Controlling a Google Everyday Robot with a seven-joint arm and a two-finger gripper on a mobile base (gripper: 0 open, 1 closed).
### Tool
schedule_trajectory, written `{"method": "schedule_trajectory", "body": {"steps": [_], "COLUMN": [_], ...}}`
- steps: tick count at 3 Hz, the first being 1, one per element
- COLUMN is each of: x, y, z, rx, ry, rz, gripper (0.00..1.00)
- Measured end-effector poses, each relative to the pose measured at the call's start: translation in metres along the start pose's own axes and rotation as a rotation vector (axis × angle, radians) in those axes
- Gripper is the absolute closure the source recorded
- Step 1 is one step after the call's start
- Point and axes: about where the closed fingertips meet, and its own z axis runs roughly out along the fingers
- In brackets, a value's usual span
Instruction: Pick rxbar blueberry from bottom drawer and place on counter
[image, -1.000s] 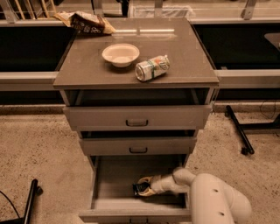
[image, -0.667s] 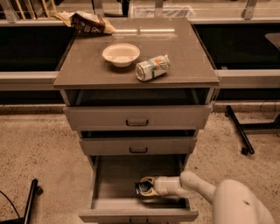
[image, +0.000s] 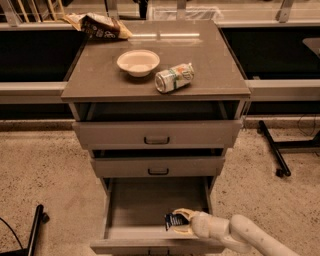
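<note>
The bottom drawer (image: 135, 202) stands pulled open, with a plain grey inside. My gripper (image: 181, 221) reaches in from the lower right, near the drawer's front right. Its pale fingers (image: 183, 213) are shut on the rxbar blueberry (image: 174, 220), a small dark navy bar with pale print, held well above the drawer floor near the front panel. The counter (image: 210, 55) is the grey-brown cabinet top above.
On the counter are a cream bowl (image: 138, 62), a silver-green can (image: 174, 78) lying on its side, and a brown snack bag (image: 98, 25) at the back left. The two upper drawers (image: 157, 135) stand slightly open. A black stand leg (image: 272, 147) is on the right floor.
My arm has drawn back to the lower right. The gripper and the bar have lifted well off the drawer floor and shifted toward the front.
</note>
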Motion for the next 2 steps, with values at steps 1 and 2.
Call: {"method": "schedule_trajectory", "body": {"steps": [1,2], "x": [-0.040,-0.068], "y": [-0.004,-0.021], "z": [-0.058,-0.130], "rx": [0.066,0.106], "ry": [0.022,0.102], "rz": [-0.059,-0.052], "gripper": [1.00,1.00]}}
